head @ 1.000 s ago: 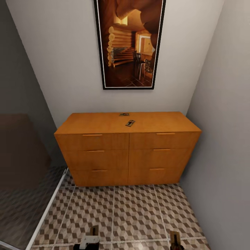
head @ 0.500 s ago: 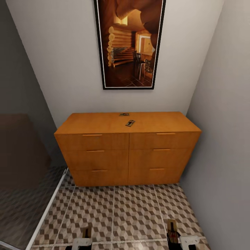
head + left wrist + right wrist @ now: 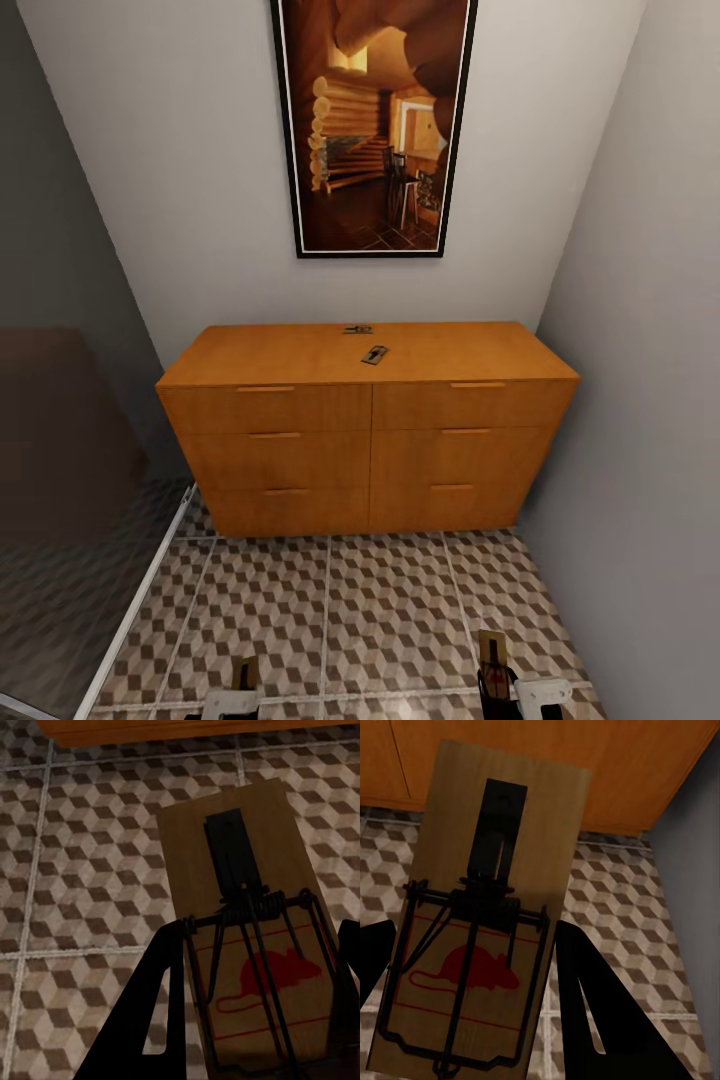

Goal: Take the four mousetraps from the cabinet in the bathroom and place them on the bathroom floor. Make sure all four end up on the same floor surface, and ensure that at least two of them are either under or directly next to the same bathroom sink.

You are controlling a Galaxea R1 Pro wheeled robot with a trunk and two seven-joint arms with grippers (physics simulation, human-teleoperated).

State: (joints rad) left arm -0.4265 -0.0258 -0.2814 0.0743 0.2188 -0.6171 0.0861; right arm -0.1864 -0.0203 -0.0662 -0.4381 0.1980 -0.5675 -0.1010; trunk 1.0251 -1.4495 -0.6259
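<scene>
Two mousetraps lie on the flat top of the orange-brown cabinet (image 3: 300, 410): one (image 3: 357, 329) near the back edge, the other (image 3: 375, 354) just in front of it. My left gripper (image 3: 240, 692) is at the head view's lower edge, shut on a third mousetrap (image 3: 246, 670) over the cube-patterned bathroom floor (image 3: 385, 610). The left wrist view shows that board (image 3: 225, 832) between the black fingers (image 3: 146, 1020). My right gripper (image 3: 497, 682) is shut on a fourth mousetrap (image 3: 490, 648). In the right wrist view that trap (image 3: 532, 817) sits between the fingers (image 3: 592, 1020). The sink is out of view.
A tall framed picture (image 3: 372, 120) hangs above the cabinet. A grey wall (image 3: 640, 420) closes the right side, close to my right gripper. A dark glass partition (image 3: 60, 480) with a white base rail stands on the left. Open tiled floor lies before the cabinet.
My right gripper has come up into the head view with its mousetrap. My left gripper has shifted slightly left and lower. The cabinet and the traps on it have not moved.
</scene>
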